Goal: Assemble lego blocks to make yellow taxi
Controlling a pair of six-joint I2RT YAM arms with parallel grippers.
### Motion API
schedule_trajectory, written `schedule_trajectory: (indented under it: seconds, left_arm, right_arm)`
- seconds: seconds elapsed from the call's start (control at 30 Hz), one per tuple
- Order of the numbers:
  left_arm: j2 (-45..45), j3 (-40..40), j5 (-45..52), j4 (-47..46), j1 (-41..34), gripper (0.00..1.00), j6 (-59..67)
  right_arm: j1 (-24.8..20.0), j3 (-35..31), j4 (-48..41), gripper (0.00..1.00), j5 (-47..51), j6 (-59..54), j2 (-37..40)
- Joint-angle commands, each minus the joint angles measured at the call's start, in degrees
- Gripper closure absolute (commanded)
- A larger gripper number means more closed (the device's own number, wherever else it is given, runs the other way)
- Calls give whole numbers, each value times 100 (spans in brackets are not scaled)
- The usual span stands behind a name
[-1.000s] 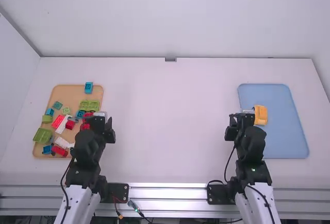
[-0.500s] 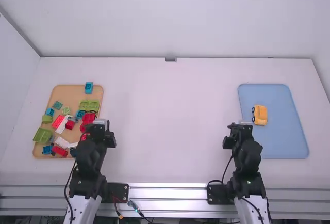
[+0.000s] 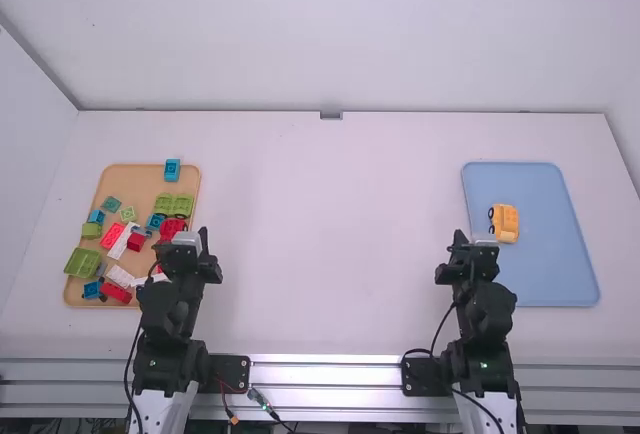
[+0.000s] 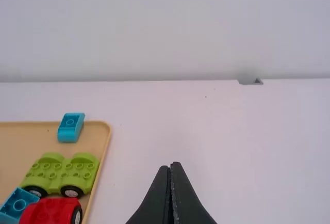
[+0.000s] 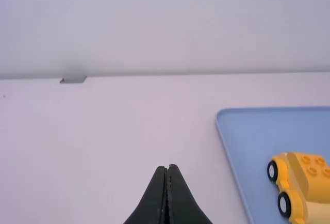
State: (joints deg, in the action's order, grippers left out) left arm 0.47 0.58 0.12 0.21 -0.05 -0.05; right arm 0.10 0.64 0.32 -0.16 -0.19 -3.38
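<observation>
The left gripper [image 3: 203, 239] is folded back near its base, beside the right edge of the tan tray. In the left wrist view the left gripper [image 4: 169, 165] has its two fingers together with nothing between them. My right gripper [image 3: 460, 238] is likewise back by its base, left of the blue tray. The right wrist view has the right gripper [image 5: 167, 168] closed and holding nothing. On the blue tray lies the yellow taxi [image 3: 504, 222], a yellow block on a wheeled yellow base, apart from the gripper; the yellow taxi [image 5: 304, 182] shows its black-and-white wheels in the right wrist view.
A tan tray [image 3: 120, 180] at the left holds several green, red, blue and white blocks, with a blue block [image 3: 172, 170] at its far edge. The blue tray [image 3: 548, 274] stands at the right. Bare white table [image 3: 330, 244] lies between them.
Both arms have stayed near their bases. The right gripper has hardly moved, and the yellow taxi has stayed in place. The left gripper still hides part of the tan tray.
</observation>
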Motion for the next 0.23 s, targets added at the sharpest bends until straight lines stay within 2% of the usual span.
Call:
schedule_trajectory:
  seconds: [0.0, 0.2]
  left_arm:
    - [-47, -58, -12, -21, 5, 100, 5]
    - [-47, -58, -12, -21, 5, 100, 5]
  right_arm:
    - [-10, -64, -32, 100, 16, 19, 183]
    - [-10, -64, -32, 100, 16, 19, 338]
